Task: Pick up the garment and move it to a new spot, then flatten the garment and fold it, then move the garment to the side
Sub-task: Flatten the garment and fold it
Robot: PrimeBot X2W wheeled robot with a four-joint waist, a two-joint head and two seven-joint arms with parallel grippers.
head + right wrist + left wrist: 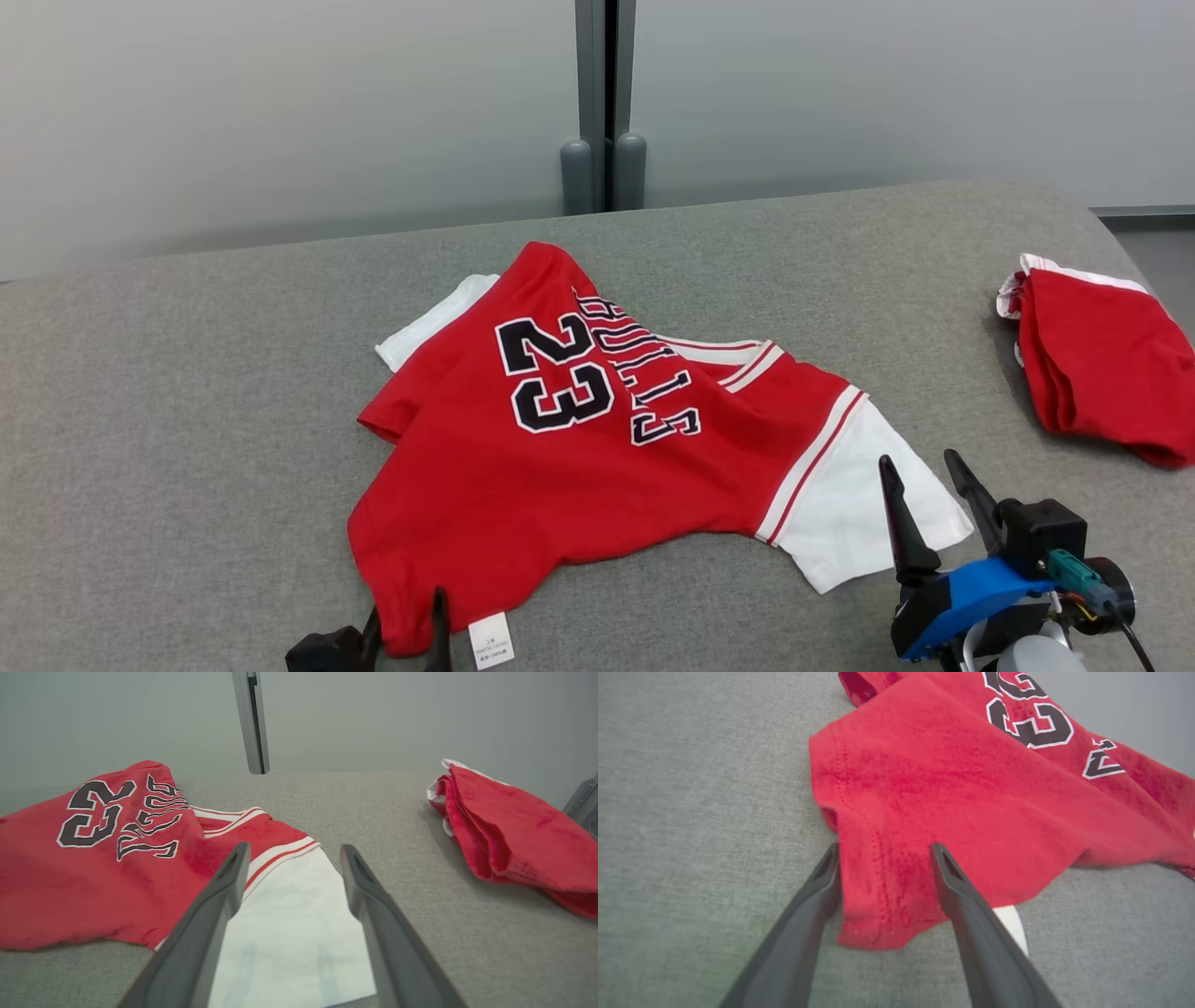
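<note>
Right, head view first: the red jersey (560,439), number 23 up, lies rumpled in the middle of the grey counter (187,420). One white sleeve (854,509) spreads toward the robot's right, and a small label (491,640) peeks out at the near hem. A second, folded red garment (1106,364) sits well apart at the far right. The left jaws sit low at the bottom edge, left fingers (439,621) right at that hem. The right jaws stand wide, right fingers (901,523) just beside the sleeve's edge.

Over to the left wrist view: jaws spread wide, one finger either side of the hem corner, nothing pinched yet. The stitched hem there is doubled cloth, and that looks like the place to bite.

Right wrist view now: jaws wide again, poised over the white sleeve and holding nothing.

How will it handle? By the look of it, light, soft and limp. It should sag and fold on itself once lifted, and the cloth-covered counter may drag at it. Not fragile, not slippery. Best guess: pinch both layers at the hem corner on the left and at the sleeve or shoulder seam on the right, so it hangs spread between the two.
</note>
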